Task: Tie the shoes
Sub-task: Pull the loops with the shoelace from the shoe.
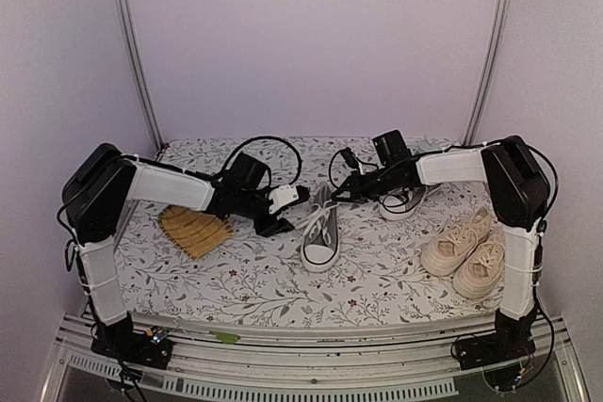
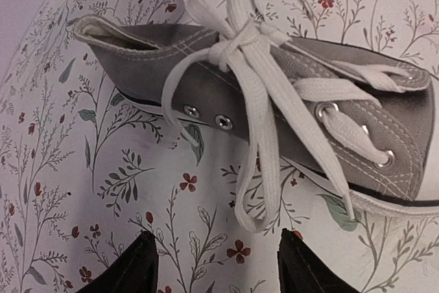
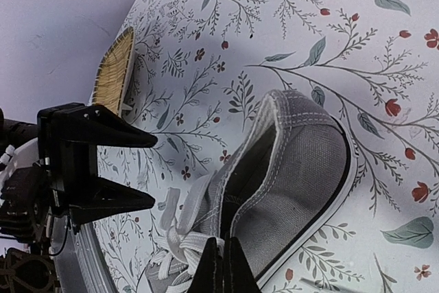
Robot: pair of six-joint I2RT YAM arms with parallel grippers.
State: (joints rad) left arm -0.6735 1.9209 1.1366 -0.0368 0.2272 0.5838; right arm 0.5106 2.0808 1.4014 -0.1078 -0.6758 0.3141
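Observation:
A small grey sneaker (image 1: 320,234) with white laces lies mid-table, toe toward the near edge. It also shows in the left wrist view (image 2: 206,87) and in the right wrist view (image 3: 302,176). Its laces are knotted, and one white loop (image 2: 255,190) hangs down onto the cloth. My left gripper (image 2: 219,265) is open, its fingers (image 2: 137,269) just short of that loop, and empty; it also shows in the top view (image 1: 278,223). My right gripper (image 3: 223,269) is shut on a white lace (image 3: 195,246) at the shoe's collar; it also shows in the top view (image 1: 336,185). The second grey sneaker (image 1: 403,202) lies partly under the right arm. The cream pair (image 1: 468,249) sits at the right.
A tan woven mat (image 1: 194,229) lies on the floral tablecloth (image 1: 264,280) under the left arm; it also shows in the right wrist view (image 3: 114,73). Black cables (image 1: 268,143) loop above the back of the table. Walls close in on both sides.

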